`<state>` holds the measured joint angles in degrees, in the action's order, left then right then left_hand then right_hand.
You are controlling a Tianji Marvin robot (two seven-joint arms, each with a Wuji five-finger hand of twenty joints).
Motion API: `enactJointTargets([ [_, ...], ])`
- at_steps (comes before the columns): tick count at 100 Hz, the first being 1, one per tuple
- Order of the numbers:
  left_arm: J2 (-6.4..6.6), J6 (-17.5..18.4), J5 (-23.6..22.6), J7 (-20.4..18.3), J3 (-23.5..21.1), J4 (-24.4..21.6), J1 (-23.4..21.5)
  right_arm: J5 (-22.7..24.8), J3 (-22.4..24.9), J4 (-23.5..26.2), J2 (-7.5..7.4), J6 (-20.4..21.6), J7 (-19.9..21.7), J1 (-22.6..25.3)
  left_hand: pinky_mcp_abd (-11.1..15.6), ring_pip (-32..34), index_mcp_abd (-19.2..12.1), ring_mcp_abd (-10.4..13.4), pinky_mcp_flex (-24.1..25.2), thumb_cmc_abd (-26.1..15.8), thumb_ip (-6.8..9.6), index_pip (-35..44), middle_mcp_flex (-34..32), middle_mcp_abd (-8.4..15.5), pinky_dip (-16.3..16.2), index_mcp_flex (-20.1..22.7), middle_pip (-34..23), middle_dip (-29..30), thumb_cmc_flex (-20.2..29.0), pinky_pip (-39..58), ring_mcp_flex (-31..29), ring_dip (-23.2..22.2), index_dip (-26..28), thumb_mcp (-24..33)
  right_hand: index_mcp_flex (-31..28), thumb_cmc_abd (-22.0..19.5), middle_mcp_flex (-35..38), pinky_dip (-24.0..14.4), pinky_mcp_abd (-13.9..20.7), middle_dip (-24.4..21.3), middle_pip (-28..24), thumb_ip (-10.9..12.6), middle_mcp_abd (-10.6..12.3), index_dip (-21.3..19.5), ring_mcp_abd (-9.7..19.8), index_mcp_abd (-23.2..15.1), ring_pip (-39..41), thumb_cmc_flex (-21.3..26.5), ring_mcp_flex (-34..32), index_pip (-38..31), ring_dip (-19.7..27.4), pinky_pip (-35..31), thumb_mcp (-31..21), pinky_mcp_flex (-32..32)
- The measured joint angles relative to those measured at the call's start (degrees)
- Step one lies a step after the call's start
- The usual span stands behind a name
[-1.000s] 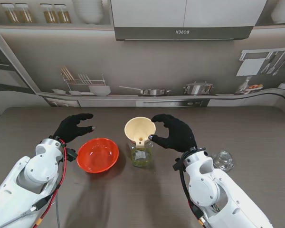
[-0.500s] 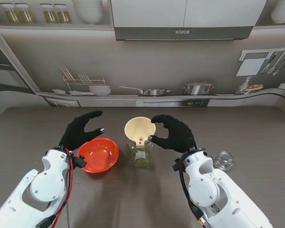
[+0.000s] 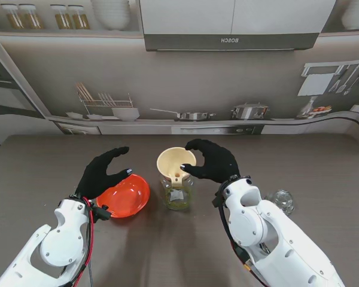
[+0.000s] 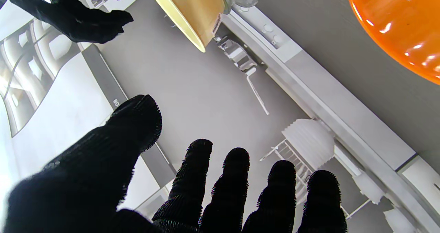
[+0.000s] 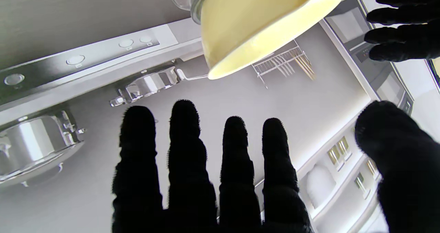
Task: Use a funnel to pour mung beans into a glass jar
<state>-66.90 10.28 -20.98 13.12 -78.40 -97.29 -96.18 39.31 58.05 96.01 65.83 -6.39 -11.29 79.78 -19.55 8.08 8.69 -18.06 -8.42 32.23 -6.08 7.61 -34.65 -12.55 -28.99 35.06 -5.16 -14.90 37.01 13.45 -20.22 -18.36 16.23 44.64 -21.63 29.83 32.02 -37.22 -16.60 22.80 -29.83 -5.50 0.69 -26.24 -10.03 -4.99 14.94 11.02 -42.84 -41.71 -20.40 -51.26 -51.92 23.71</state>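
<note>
The left hand [image 3: 103, 174] hovers spread and empty just beside the red bowl [image 3: 127, 195]. To its right the funnel [image 3: 175, 162] sits in the jar [image 3: 178, 195], the right hand [image 3: 210, 161] open at its rim. Judging by this, steadying comes first; next the left hand must grip and tip the bowl.

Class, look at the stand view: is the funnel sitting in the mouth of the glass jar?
Yes, the cream funnel stands with its spout down inside the glass jar.
</note>
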Motion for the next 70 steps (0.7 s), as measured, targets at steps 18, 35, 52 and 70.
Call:
enactJointTargets([
  [18, -0.01, 0.01, 0.24, 0.41, -0.64, -0.4, -0.84, 1.12, -2.39, -1.31, -0.31, -3.59, 4.28, -5.31, 0.0, 0.0, 0.0, 0.0, 0.0, 0.0, 0.0, 0.0, 0.0, 0.0, -0.58, 0.0, 0.01, 0.04, 0.03, -0.02, 0.0, 0.01, 0.0, -0.49, 0.68, 0.0, -0.68, 0.0, 0.0, 0.0, -0.11, 0.0, -0.06, 0.0, 0.0, 0.0, 0.0, 0.0, 0.0, 0.6, 0.0, -0.05, 0.18, 0.27],
  [35, -0.01, 0.47, 0.82, 0.4, -0.68, -0.44, -0.89, 0.3, -6.43, -4.6, -0.64, -7.63, 9.46, -11.8, 0.01, 0.0, 0.0, 0.0, 0.0, 0.0, 0.0, 0.0, 0.0, 0.01, -0.63, 0.0, 0.02, 0.05, 0.09, -0.04, 0.0, 0.01, 0.0, -0.58, 0.68, 0.0, -0.68, 0.0, 0.0, 0.0, -0.11, 0.0, -0.38, 0.0, 0.0, 0.01, 0.37, -0.01, 0.0, 0.6, 0.0, -0.44, 1.13, 1.33],
  [52, -0.03, 0.51, 1.43, 0.35, -0.68, -0.51, -0.91, -1.08, -10.9, -8.86, -0.89, -9.62, 15.26, -18.59, 0.01, 0.0, 0.0, 0.0, 0.0, 0.0, 0.12, 0.0, 0.0, 0.01, -0.69, 0.0, 0.02, 0.05, 0.56, -0.05, 0.0, 0.01, 0.0, -1.43, 0.68, 0.0, -0.68, 0.0, 0.0, 0.0, -0.72, 0.0, -0.59, 0.0, 0.0, 0.53, 1.49, -0.01, -1.34, 0.6, 0.0, -2.17, 1.85, 2.8],
  [70, -0.07, 0.46, 1.85, 0.29, -0.75, -0.9, -1.12, -0.85, -15.75, -12.55, -0.96, -11.91, 18.0, -24.19, 0.01, -0.04, 0.0, 0.0, 0.0, -1.03, 0.12, 0.0, -0.01, 0.01, -0.74, 0.0, 0.02, 0.05, 0.56, -0.06, 0.0, 0.01, 0.0, -1.89, 1.41, -0.01, -0.68, 0.0, 0.04, 0.04, -0.86, 0.0, -0.64, 0.0, 0.0, 1.39, 2.63, -0.01, -2.16, 0.61, 0.0, -3.27, 1.85, 3.57],
])
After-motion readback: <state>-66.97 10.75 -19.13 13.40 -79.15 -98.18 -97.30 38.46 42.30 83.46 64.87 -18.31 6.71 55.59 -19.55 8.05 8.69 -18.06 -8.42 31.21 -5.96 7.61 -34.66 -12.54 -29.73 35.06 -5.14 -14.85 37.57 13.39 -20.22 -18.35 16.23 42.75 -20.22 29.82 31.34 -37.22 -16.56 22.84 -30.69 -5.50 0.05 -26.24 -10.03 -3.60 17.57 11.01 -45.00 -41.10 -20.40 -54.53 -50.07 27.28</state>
